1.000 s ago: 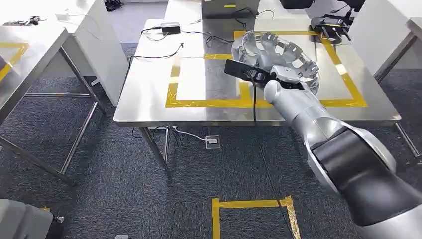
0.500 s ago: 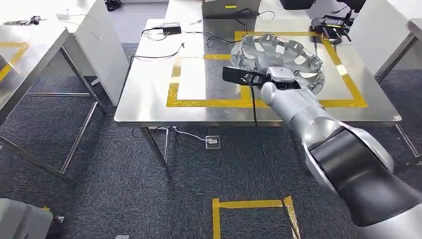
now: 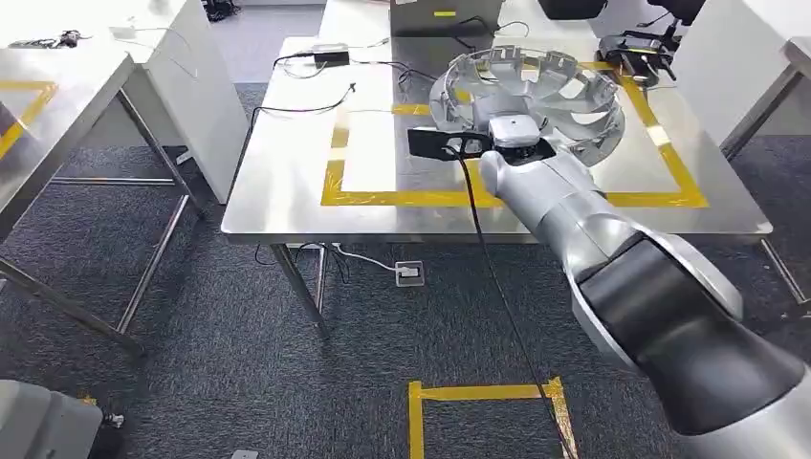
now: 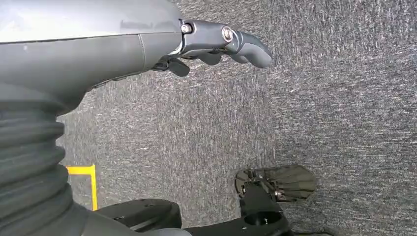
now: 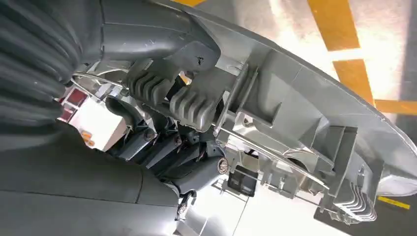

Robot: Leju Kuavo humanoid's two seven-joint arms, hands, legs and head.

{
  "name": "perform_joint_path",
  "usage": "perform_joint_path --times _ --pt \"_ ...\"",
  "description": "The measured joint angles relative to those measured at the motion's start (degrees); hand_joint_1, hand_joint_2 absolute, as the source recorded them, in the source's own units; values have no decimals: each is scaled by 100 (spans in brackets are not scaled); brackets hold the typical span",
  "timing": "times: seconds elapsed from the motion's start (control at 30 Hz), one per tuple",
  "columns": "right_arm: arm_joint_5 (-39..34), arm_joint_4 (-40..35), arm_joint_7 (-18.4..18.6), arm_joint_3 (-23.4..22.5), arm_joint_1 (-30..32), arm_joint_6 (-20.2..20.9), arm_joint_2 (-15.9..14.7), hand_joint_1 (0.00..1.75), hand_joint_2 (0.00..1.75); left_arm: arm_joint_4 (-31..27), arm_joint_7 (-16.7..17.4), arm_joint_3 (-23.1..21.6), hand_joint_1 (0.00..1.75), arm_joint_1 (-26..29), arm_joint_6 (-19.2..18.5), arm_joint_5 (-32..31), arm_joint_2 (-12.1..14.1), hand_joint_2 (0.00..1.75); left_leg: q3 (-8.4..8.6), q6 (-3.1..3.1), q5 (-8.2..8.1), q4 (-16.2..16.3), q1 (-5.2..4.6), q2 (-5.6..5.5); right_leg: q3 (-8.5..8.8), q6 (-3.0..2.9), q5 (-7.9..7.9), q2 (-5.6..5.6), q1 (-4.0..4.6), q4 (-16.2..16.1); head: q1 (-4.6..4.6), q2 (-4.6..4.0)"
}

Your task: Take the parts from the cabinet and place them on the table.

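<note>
One part is in play: a round, silver, spoked wheel-cover-like piece, carried by the right hand above the far right of the steel table. It hangs over the yellow tape rectangle, tilted so its hollow side faces the robot, with its near rim at the hand and the rest of it stretching away toward the far edge of the table. Being round, it has no real long axis; what matters is that tilt. From the head view I cannot tell whether its far rim touches the tabletop or rides just above it.

In the right wrist view the thumb and the dark fingers close around a ribbed inner wall of the part, so the grip sits on the rim nearest the robot. My reading is that the coming move turns on lowering and levelling the part, since the table lies below and beyond the hand.

Hanging over the grey carpet, the left hand holds nothing, fingers loosely bent; the right hand is by far the nearer.

Counted: one part, one tape rectangle under it, a second tape outline to its left, two robot hands.
</note>
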Motion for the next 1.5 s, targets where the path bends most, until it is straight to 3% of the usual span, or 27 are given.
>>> perform_joint_path --times 0.63,0.67,0.87,0.9,0.93,1.2,1.37,1.5 --pt "22 31 -44 11 -1 9 2 164 175 0 -11 0 0 -4 -37 -9 -4 175 0 2 -1 2 0 0 1 0 0 0 -1 0 0 0" --pt "35 31 -79 11 -1 13 2 0 0 0 -24 -2 0 -4 -46 -20 -4 175 0 2 -1 2 0 0 1 0 0 0 -1 0 0 0" --pt "98 33 -168 15 -39 4 2 0 0 0 -57 -52 0 -14 -48 -87 -9 175 2 2 -1 2 0 1 2 0 0 0 0 0 0 0" --pt "99 33 -168 15 -51 7 2 0 0 0 -55 -52 0 -15 -35 -85 -15 0 3 2 -1 2 0 1 2 0 0 0 0 0 0 -2" --pt "101 33 -181 15 -61 11 2 0 0 0 -52 -52 0 -15 -26 -79 -17 175 3 2 -1 2 0 1 3 0 0 0 0 0 0 0" --pt "101 33 -269 15 -72 -2 -13 0 0 0 -101 -52 0 -14 53 -112 -35 175 6 2 -1 8 0 4 8 3 2 1 0 -1 0 -2" --pt "103 33 -269 15 -73 -17 -28 0 0 0 -212 -138 0 -12 523 -369 -42 175 7 2 -1 11 0 5 10 3 2 1 1 -1 0 -2" --pt "105 35 -304 15 -73 -17 -42 0 0 0 -221 -184 0 -11 577 -350 -52 175 8 2 -2 12 0 5 11 3 2 1 1 -1 0 0"
